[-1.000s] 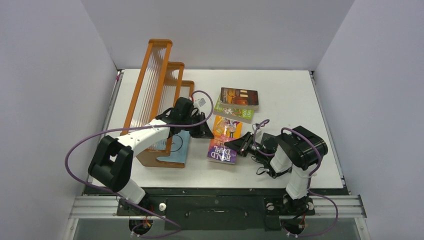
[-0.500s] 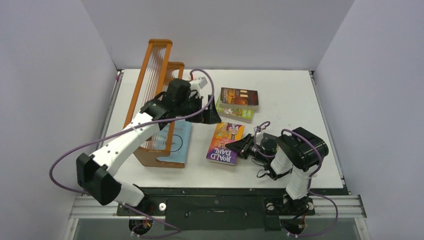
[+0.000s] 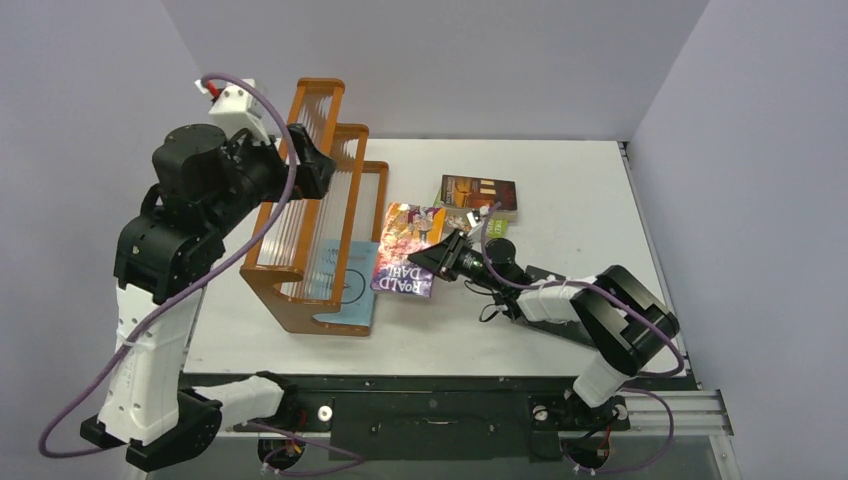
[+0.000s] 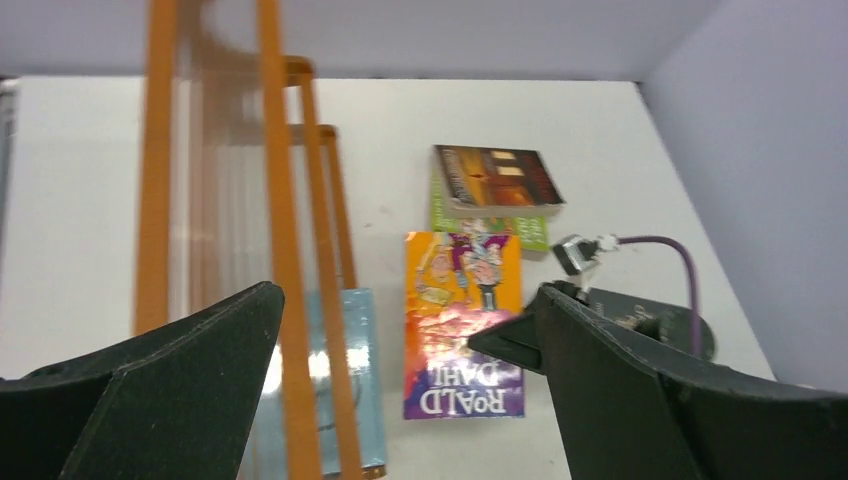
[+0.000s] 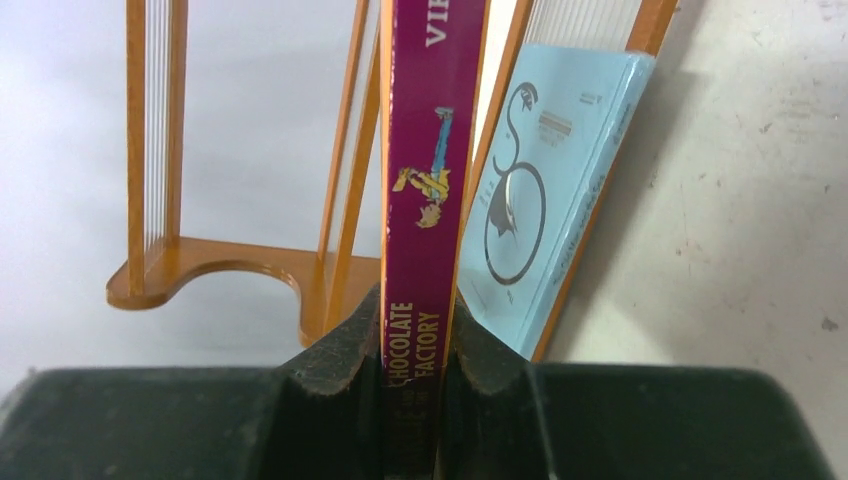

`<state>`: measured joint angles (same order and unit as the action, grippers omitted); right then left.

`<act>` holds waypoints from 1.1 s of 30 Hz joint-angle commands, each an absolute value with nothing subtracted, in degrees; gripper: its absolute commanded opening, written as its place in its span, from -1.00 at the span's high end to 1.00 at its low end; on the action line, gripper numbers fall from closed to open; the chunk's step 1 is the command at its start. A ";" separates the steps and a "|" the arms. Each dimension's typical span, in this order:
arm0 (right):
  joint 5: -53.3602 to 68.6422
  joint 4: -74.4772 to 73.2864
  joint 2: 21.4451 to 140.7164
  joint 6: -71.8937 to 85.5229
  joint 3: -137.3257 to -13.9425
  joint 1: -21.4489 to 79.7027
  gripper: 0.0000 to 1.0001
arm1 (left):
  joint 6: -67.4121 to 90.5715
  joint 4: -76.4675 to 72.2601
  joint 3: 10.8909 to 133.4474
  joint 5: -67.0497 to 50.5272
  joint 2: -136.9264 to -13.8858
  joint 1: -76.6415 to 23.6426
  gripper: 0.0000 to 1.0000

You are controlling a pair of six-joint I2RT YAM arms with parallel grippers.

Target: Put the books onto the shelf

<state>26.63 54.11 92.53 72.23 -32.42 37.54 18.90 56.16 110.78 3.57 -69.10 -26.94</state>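
White surface [image 3: 600,200] between grey walls, and I go over it from the left. At the far left my left arm stands high. The left pincer [image 3: 315,160] hangs released, jaws wide, beside the top of the tallest tier and holding nothing.

Below it is the shelf [image 3: 262,272], its three tiers stepping down to the right. The light blue book [image 3: 345,285] already leans in the lowest tier. Just right of it is the Roald Dahl book [image 3: 405,262], raised off the surface and grasped at its near-right end by the right pincer [image 3: 442,258]. The wrist view shows both pads pressed on the book's two faces.

The book lies to the left of that pincer, and its short axis runs from the jaws toward the shelf. The right arm is clearly the nearer one, so I judge the insertion belongs to it. Further right and far, the brown-orange book [image 3: 478,193] rests on the green book [image 4: 480,222].

One second ago the left pincer was low and clenched by the blue book, and the Dahl book lay flat, more to the right.
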 commanded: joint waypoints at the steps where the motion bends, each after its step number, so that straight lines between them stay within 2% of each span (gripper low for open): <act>1: 24.67 56.18 96.65 73.39 -36.72 39.20 1.00 | 16.55 62.44 109.66 8.23 -69.59 -19.27 -0.93; 3: 24.28 57.19 98.69 74.39 -38.75 40.46 1.00 | 18.00 61.31 107.54 7.39 -68.55 -15.20 -0.93; 7: 23.29 56.63 102.24 74.92 -42.50 42.71 1.00 | 21.35 56.95 99.26 -3.91 -65.90 -4.16 -0.93; 9: 23.34 57.23 104.03 75.99 -44.09 42.99 1.00 | 22.33 55.93 97.11 -4.46 -65.56 -1.89 -0.93; 14: 23.97 56.57 107.52 76.48 -46.98 43.59 1.00 | 23.53 53.72 94.24 -5.57 -65.01 -0.28 -0.93; 28: 19.27 42.96 113.36 75.18 -57.53 49.96 1.00 | 23.65 53.49 92.46 -6.31 -63.41 -0.31 -0.93; 30: 18.72 38.85 113.19 73.27 -58.68 50.67 0.69 | 23.57 53.59 92.32 -6.44 -63.11 -0.32 -0.93; 31: 18.17 37.62 112.67 72.67 -58.87 50.87 0.42 | 23.56 53.56 92.26 -6.51 -63.11 -0.28 -0.93; 32: 17.83 35.60 112.41 71.65 -58.99 51.08 0.28 | 23.62 53.40 92.06 -6.75 -62.95 -0.27 -0.93; 33: 17.14 34.58 111.77 71.09 -58.98 51.12 -0.05 | 23.63 53.29 91.91 -6.98 -62.85 -0.31 -0.93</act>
<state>19.97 38.94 114.13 74.76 -56.29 50.28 23.40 56.07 92.16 -5.50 -64.36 -0.64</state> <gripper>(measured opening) 0.317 0.965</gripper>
